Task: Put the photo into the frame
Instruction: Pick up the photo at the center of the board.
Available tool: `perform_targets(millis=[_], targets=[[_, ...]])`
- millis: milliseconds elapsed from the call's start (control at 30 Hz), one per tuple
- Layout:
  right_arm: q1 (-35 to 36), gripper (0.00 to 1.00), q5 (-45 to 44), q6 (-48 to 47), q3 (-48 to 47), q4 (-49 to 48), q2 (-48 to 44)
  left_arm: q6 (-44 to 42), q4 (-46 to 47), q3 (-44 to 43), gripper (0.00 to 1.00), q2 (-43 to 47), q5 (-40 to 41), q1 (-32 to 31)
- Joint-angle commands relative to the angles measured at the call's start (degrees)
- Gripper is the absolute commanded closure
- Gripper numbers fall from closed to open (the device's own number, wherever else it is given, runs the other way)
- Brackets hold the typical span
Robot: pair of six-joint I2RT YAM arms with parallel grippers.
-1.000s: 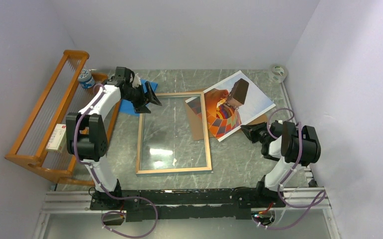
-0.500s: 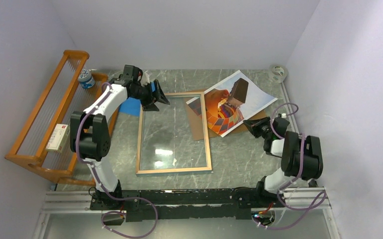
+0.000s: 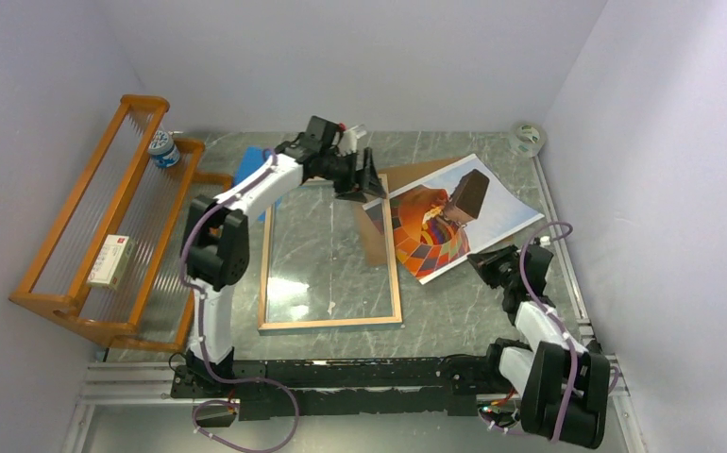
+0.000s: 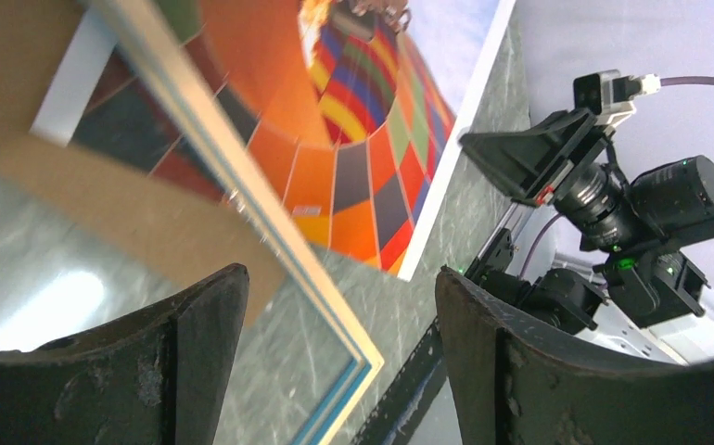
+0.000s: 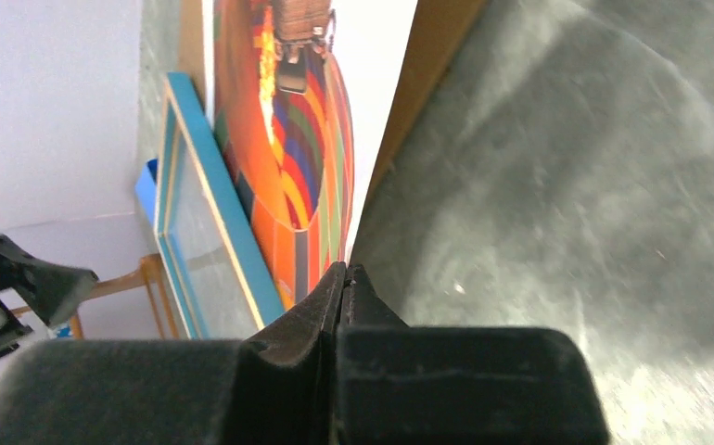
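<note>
Aligning stage: the right pincer (image 5: 342, 276) is pinched on the near edge of the balloon photo (image 3: 440, 222), which lies ahead of it, overlapping a corner of the picture frame (image 3: 331, 323). The left pincer (image 4: 339, 278), spread, hovers over that corner. Next, probably: steady the frame and slide the print across.

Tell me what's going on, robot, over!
Left gripper open over the frame, far corner. Right gripper shut on the photo, near edge. Photo not in yet: one corner under the frame, brown board beneath.
</note>
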State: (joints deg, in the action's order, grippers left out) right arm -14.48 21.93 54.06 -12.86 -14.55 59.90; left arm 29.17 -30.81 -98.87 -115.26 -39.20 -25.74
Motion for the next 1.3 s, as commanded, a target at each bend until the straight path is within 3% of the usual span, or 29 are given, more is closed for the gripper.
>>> perform_targets(millis=[0,167,300,700,1033,1267], targets=[[-0.1,1.00,-4.1,-1.9,2.2,7.9,-5.3,-1.2,4.5,-8.6,0.21,-6.9,-0.8,-5.6],[-0.1,1.00,-4.8,-1.1,4.4,9.7,-8.9,-2.1,5.6,-17.7,0.22,-17.1,0.6,-10.6],[-0.1,1.00,-3.9,-2.0,4.7,8.9,-8.8,-7.8,3.0,-22.9,0.25,-23.1,6.5,-14.8],[-0.2,0.99,-3.2,-2.0,5.2,1.3,-2.2,-13.5,-0.8,-21.7,0.32,-27.4,12.6,-18.6],[-0.2,0.60,-4.3,-0.6,7.0,-3.3,4.2,-13.3,-3.6,-22.2,0.33,-28.7,13.3,-18.7],[-0.2,0.53,-2.2,-0.9,6.8,-8.9,8.3,-13.5,-4.1,-21.7,0.34,-29.0,12.6,-18.8]])
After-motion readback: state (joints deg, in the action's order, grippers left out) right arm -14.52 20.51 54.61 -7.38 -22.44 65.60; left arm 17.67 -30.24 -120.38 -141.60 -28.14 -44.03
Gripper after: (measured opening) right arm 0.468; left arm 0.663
